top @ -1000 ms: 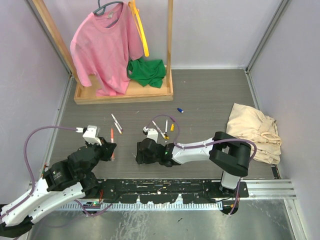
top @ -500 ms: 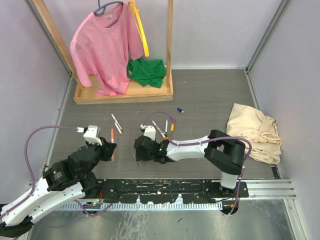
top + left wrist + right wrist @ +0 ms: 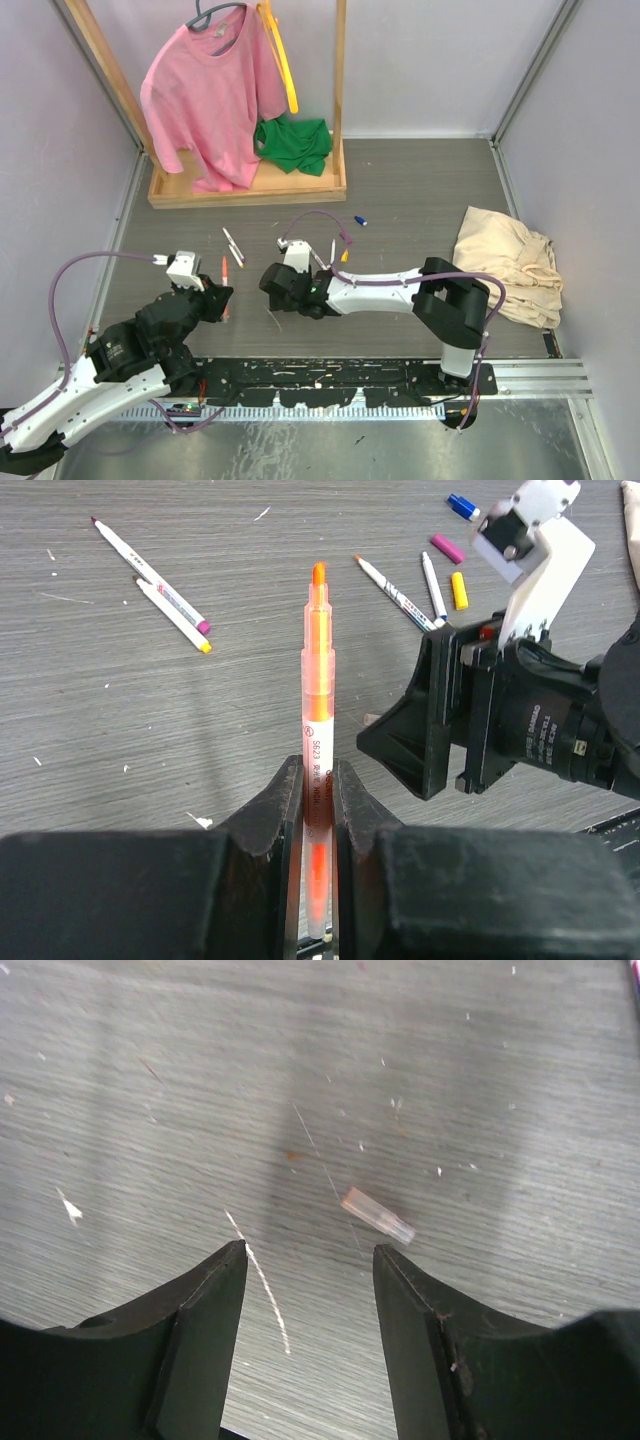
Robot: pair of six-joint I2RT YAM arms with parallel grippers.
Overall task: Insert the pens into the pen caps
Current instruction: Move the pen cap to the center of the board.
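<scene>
Clamping the orange pen point(image 3: 318, 670), the left pincer point(image 3: 318, 778) aims its tip far; the right pincer point(image 3: 310, 1260) gapes wide above the orange cap point(image 3: 377, 1214) lying on the desk point(image 3: 150, 1080). Centre it between the jaws before closing.

Pen point(image 3: 318, 660) sits between the fingers of my left gripper point(image 3: 318, 772), pointing away. My right gripper point(image 3: 308, 1250) is just to its right, with a cap point(image 3: 378, 1215) on the table point(image 3: 480, 1050) just ahead of its fingers.

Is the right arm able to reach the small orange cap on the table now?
Probably yes. The right gripper is open, and the orange cap lies on the table just ahead of it, with nothing between them.
</scene>
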